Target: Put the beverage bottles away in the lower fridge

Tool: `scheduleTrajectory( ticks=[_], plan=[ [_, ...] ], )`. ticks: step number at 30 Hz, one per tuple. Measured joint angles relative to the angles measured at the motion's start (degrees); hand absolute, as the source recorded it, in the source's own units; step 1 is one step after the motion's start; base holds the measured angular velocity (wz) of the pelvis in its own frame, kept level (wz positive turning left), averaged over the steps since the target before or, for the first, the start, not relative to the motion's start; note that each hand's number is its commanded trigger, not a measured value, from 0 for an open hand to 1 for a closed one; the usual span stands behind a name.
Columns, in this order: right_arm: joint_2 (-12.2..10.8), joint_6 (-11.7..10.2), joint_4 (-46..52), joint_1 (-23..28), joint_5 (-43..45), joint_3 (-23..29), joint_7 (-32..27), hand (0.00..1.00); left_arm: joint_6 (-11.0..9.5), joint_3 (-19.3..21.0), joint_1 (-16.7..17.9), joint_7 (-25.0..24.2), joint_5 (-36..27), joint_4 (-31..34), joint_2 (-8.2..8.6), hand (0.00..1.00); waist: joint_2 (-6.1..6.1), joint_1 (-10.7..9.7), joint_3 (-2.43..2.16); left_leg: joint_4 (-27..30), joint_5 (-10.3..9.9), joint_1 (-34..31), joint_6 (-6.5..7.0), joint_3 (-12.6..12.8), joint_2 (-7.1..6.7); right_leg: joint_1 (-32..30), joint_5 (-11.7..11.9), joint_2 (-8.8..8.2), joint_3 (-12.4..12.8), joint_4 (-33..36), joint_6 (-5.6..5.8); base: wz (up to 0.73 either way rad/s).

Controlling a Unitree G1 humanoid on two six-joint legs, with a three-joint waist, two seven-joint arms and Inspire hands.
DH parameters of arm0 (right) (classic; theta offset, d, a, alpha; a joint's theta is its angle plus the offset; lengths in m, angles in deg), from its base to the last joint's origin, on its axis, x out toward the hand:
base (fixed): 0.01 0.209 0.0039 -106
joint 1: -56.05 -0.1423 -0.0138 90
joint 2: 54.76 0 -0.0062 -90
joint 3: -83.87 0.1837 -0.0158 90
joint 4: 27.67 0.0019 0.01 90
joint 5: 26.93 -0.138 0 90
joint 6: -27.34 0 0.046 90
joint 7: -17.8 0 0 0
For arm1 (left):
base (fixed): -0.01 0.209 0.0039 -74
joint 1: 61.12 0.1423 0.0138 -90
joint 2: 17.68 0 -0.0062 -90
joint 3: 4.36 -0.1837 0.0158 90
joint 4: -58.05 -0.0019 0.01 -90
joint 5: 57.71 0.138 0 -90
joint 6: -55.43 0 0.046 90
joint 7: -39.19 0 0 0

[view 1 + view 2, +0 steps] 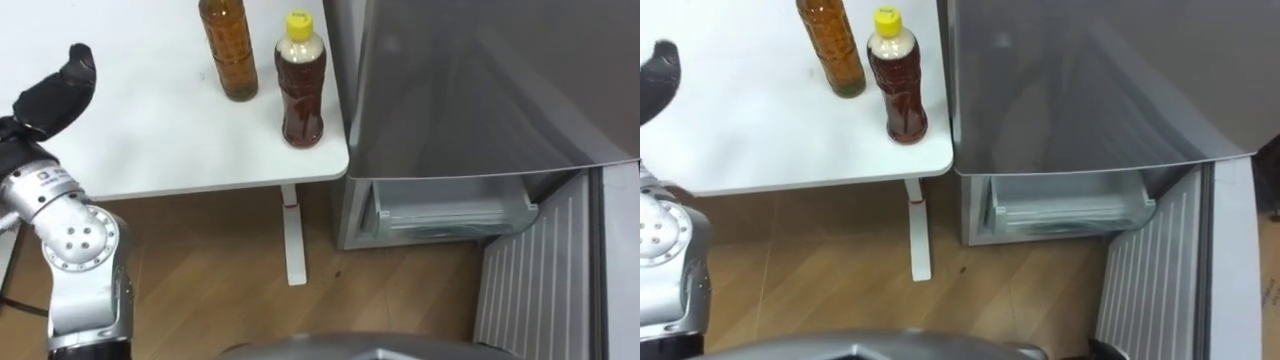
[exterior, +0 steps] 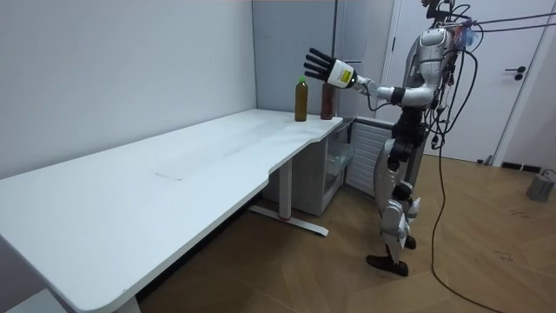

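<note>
Two drink bottles stand at the white table's (image 1: 170,140) right corner, next to the fridge. One holds dark tea and has a yellow cap (image 1: 300,90) (image 1: 898,85). The other is amber (image 1: 228,45) (image 2: 301,98) and stands just behind it to the left. My left hand (image 1: 55,95) (image 2: 317,65) is raised over the table, well left of the bottles, fingers spread open and touching nothing. The grey fridge (image 1: 480,80) stands right of the table. Its lower door (image 1: 540,280) is swung open, showing a clear drawer (image 1: 450,212) inside.
The table's white leg (image 1: 293,235) stands on the wood floor just left of the fridge's lower compartment. In the room view I stand on the floor in front of the fridge and the table's corner. The long table (image 2: 174,174) stretches away to the room view's left.
</note>
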Motion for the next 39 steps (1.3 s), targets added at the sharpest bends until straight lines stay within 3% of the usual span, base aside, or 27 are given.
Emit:
scheduleTrajectory(
  ticks=[3,8,12,18,23,28,39],
  plan=[
    [0.0,0.2,-0.3,-0.3,1.4,0.0,0.0,0.0,0.2,-1.9,-0.6,-1.2,0.0,1.5,-1.82,0.0,-0.09,-0.4,0.07,0.2,0.0,-0.1,0.0,-0.3,-0.05,0.1,-0.1,-0.01,-0.1,0.0,-0.06,0.0],
    [0.0,0.6,-2.3,-1.7,6.0,-0.1,0.3,0.0,0.2,-4.1,-1.5,-6.6,-0.2,4.8,-3.34,0.0,-0.23,-1.5,0.17,0.2,0.0,-0.9,0.02,-1.2,-0.24,-0.1,-0.2,-0.03,-0.1,0.0,-0.11,0.05],
    [0.1,1.5,-2.4,-2.1,6.2,-0.1,0.8,0.0,1.1,-7.4,-1.7,-11.4,-0.3,9.2,-3.39,0.0,-0.45,-1.5,0.02,0.2,0.0,-1.0,0.05,-1.0,-0.29,-0.5,-0.2,-0.03,-0.1,0.0,-0.1,-0.01],
    [0.1,1.9,-2.4,-2.4,6.2,-0.1,1.2,0.0,2.7,-9.3,-2.0,-17.2,-0.3,11.3,-3.39,0.0,-0.42,-1.5,-0.01,0.2,0.1,-1.0,0.05,-1.0,-0.32,-1.0,-0.3,-0.03,0.6,0.0,-0.08,-0.04],
    [0.0,1.9,-2.8,-2.8,7.2,-0.2,1.2,0.0,4.2,-9.5,-2.4,-19.7,0.9,11.3,-3.38,0.0,-0.4,-1.7,0.04,0.2,0.1,-1.1,0.05,-0.9,-0.36,-1.1,-0.3,-0.06,0.8,0.0,-0.05,0.0],
    [0.1,2.0,-4.9,-4.1,7.2,-0.2,1.1,0.0,5.0,-10.7,-5.8,-22.9,1.1,11.3,-3.39,0.0,-0.09,-1.8,0.02,0.3,0.1,-1.0,0.05,-0.9,-0.35,-1.0,-0.3,-0.07,0.8,0.1,-0.05,0.0],
    [0.4,2.1,-6.4,-4.5,7.0,-4.0,1.0,0.0,5.7,-13.1,-6.0,-28.2,-1.9,13.2,-3.4,0.0,0.02,-2.9,0.1,0.3,0.1,-0.8,0.06,-0.9,-0.34,-0.9,-0.3,-0.06,1.0,0.2,-0.06,0.0]
  ],
)
